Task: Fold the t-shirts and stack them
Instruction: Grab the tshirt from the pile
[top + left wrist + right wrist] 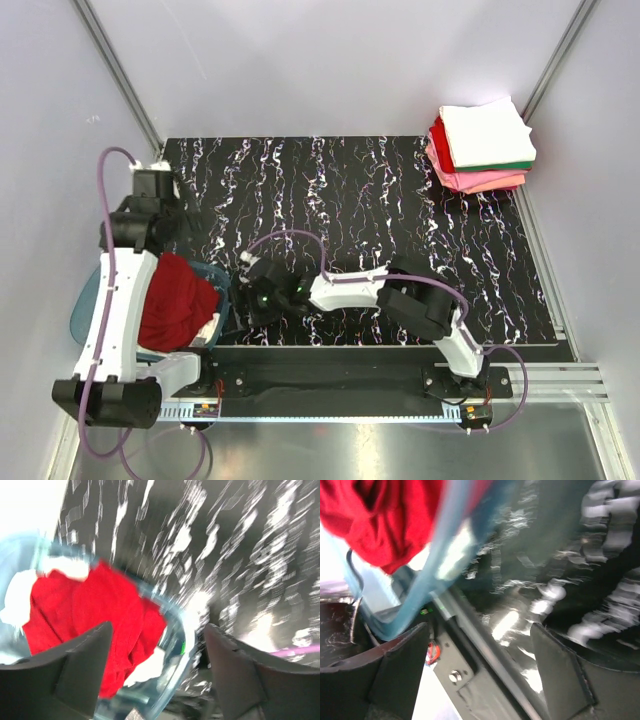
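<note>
Two sets of jaws, both spread wide, nothing between them. Left jaws hang over the teal tub [218, 280] at the desk's [380, 200] near-left corner. We see the dark red t-shirt [178, 300] bunched inside it, on some white fabric [75, 567]. Right jaws sit just beside the tub's rim, low over the desk. Folded stack [482, 140] is at the far right corner: white on top, green, red and pink beneath. Both wrist views are blurred.
</note>
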You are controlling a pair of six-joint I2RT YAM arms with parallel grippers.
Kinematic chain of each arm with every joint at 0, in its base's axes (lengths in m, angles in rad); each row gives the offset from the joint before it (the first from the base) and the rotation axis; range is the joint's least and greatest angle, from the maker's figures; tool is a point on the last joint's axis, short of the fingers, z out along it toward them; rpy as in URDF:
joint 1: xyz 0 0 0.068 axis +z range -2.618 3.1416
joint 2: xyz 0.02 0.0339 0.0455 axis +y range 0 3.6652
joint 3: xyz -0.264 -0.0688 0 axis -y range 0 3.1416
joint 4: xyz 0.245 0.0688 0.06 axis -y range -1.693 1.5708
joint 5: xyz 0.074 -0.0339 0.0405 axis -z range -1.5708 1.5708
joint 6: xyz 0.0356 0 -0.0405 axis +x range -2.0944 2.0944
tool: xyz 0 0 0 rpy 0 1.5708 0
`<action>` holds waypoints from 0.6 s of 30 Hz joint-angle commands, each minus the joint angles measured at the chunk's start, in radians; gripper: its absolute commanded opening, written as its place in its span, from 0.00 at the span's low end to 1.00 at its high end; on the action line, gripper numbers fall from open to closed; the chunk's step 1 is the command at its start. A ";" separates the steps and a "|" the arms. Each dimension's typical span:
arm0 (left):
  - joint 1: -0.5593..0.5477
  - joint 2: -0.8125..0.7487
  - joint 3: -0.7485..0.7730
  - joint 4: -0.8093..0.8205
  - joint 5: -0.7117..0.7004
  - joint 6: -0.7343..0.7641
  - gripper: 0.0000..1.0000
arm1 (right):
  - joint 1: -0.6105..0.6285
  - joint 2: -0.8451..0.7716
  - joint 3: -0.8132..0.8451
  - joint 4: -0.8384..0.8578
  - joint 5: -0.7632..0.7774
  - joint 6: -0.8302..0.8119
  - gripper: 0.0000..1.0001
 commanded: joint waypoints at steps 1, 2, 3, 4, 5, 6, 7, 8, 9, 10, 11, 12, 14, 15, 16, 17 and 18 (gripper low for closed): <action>0.012 0.020 -0.134 0.064 -0.075 -0.002 0.84 | -0.064 -0.157 -0.085 -0.032 0.097 -0.020 0.90; 0.018 0.030 -0.159 0.082 -0.057 -0.002 0.84 | -0.072 -0.182 -0.110 -0.030 0.105 -0.020 0.91; 0.032 0.046 -0.202 0.098 -0.041 -0.001 0.84 | -0.079 -0.233 -0.134 -0.032 0.120 -0.024 0.91; 0.036 0.078 -0.216 0.119 -0.031 -0.001 0.83 | -0.093 -0.258 -0.182 -0.033 0.129 -0.030 0.91; 0.042 0.093 -0.228 0.132 -0.027 -0.004 0.81 | -0.099 -0.284 -0.204 -0.035 0.140 -0.033 0.92; 0.043 0.107 -0.228 0.135 -0.027 -0.007 0.80 | -0.104 -0.327 -0.222 -0.038 0.158 -0.041 0.92; 0.043 0.132 -0.219 0.136 -0.027 -0.015 0.80 | -0.111 -0.347 -0.257 -0.041 0.165 -0.041 0.92; 0.043 0.144 -0.214 0.142 -0.038 -0.016 0.79 | -0.116 -0.367 -0.276 -0.039 0.172 -0.044 0.92; 0.043 0.156 -0.211 0.147 -0.047 -0.016 0.79 | -0.118 -0.386 -0.291 -0.038 0.182 -0.044 0.93; 0.067 0.193 -0.205 0.146 -0.049 -0.013 0.79 | -0.122 -0.419 -0.318 -0.038 0.185 -0.046 0.93; 0.078 0.213 -0.204 0.147 -0.041 -0.012 0.79 | -0.124 -0.436 -0.332 -0.038 0.189 -0.044 0.93; 0.078 0.233 -0.205 0.147 -0.040 -0.012 0.78 | -0.125 -0.468 -0.345 -0.035 0.197 -0.043 0.93; 0.078 0.274 -0.226 0.165 -0.035 -0.015 0.77 | -0.127 -0.498 -0.377 -0.035 0.206 -0.044 0.94; 0.079 0.284 -0.234 0.173 -0.044 -0.021 0.75 | -0.130 -0.522 -0.386 -0.036 0.209 -0.044 0.94; 0.081 0.300 -0.260 0.190 -0.056 -0.021 0.73 | -0.133 -0.535 -0.401 -0.039 0.212 -0.044 0.94; 0.095 0.307 -0.271 0.195 -0.066 -0.021 0.71 | -0.136 -0.547 -0.411 -0.042 0.217 -0.046 0.94; 0.102 0.313 -0.280 0.210 -0.061 -0.021 0.68 | -0.138 -0.571 -0.420 -0.042 0.218 -0.046 0.94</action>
